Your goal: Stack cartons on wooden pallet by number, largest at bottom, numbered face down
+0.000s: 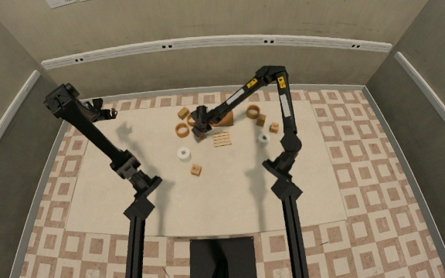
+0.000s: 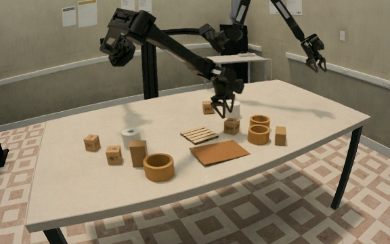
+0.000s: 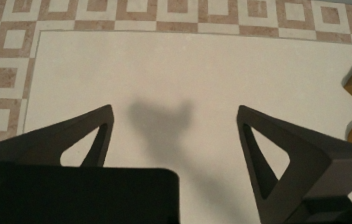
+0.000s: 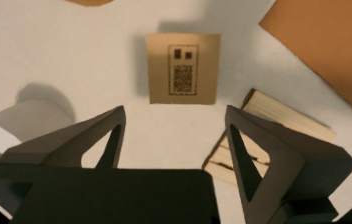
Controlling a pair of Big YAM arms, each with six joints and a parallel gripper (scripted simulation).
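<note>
Two arms over white table (image 1: 230, 201) (image 2: 168, 112). Left gripper (image 1: 113, 113) (image 2: 317, 70) (image 3: 175, 106) wide open, empty, high above table. Right gripper (image 1: 198, 136) (image 2: 224, 114) (image 4: 175, 106) mostly open, empty, above near carton (image 1: 203, 136) (image 2: 231, 126) (image 4: 183, 70). Flat brown sheet (image 1: 227, 120) (image 2: 219, 152) (image 4: 332, 45) beside slatted wooden pallet (image 1: 222, 139) (image 2: 199, 135) (image 4: 287, 115); no carton on pallet. Near carton sits beside pallet, printed label on top. Three other cube cartons stand apart: far carton (image 1: 196, 170) (image 2: 208, 107) near white roll, end carton (image 2: 92, 143) and label carton (image 1: 274, 127) (image 2: 114, 155) near second roll.
</note>
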